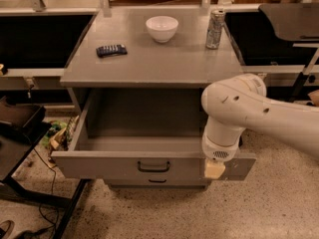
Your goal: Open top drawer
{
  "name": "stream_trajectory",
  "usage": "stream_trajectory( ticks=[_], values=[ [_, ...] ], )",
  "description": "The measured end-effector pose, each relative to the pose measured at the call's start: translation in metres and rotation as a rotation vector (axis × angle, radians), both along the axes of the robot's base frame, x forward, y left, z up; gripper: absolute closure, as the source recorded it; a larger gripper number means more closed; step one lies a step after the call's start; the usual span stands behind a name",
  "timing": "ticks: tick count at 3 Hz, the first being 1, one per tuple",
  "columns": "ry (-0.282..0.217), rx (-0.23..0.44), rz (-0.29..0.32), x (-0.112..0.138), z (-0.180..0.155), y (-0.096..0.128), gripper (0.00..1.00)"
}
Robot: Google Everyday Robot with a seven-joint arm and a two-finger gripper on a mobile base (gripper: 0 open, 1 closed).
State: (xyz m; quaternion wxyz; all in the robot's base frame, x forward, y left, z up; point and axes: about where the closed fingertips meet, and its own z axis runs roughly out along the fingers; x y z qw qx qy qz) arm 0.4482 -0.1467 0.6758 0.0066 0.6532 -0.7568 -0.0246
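Bending downward, arm hangs gripper at front of open top drawer.

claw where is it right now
In the camera view the claw hangs at the front right end of the wide grey metal top drawer, right of its small black bar handle.

Counts at this moment.
- Pincer: one, low in front of the right end of the top drawer.
- Drawers in view: two, the top drawer and one lower drawer, just down-left of the pincer.
- Desk: one, above the pincer.
- On it, beyond the pincer: one white bowl, one can, one dark handset.
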Motion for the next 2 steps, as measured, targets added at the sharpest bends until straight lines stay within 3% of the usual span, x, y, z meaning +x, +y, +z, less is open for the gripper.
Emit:
stream_trajectory(
  ticks=[1, 2],
  values=[
    [0.0, 0.0, 0.0, 0.0009, 0.0069, 0.0, 0.89],
    [0.0, 0.0, 0.0, 0.001, 0.0069, 0.0, 0.95]
  ],
)
